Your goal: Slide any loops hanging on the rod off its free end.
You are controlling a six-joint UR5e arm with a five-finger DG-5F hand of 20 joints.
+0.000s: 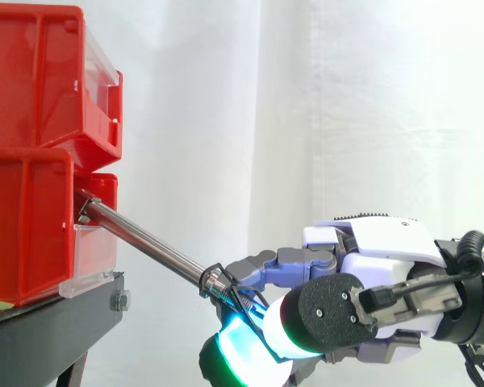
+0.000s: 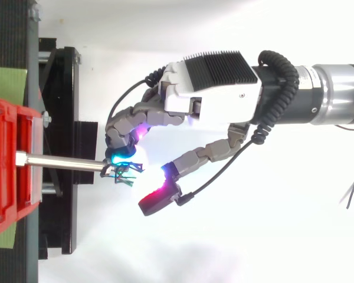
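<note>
We see a smooth, polished metal rod [image 1: 145, 240] jutting from the front of the lower red bin [image 1: 24, 234]. It slopes down and away from the bin to a free end. In the top view the rod [image 2: 59, 162] reads as a straight, shiny cylinder. Right at that free end sit the loops [image 1: 235, 297], thin dark wire bent into small angular rings. They are bunched together on the last bit of the rod rather than near the bin.

The hand [image 1: 379, 250] has a glossy white shell and grey jointed fingers. Its fingers are curled in at the rod's tip and closed onto the loops [image 2: 124, 173]. One fingertip [image 2: 115, 158] glows cyan-green and touches the rod's end just beside the wire. A lower finger with a red-glowing pad [image 2: 156, 200] stands apart from the loops. In the side view a rounded, thick pad [image 1: 242, 334] glows white, cyan and green just beneath the wire.

The lower bin has a clear plastic front panel [image 1: 93, 258]. A second red bin [image 1: 32, 81] of hard, glossy plastic is stacked on it. Both rest on a matte black desk [image 1: 48, 330], before a softly folded white curtain [image 1: 347, 105].
</note>
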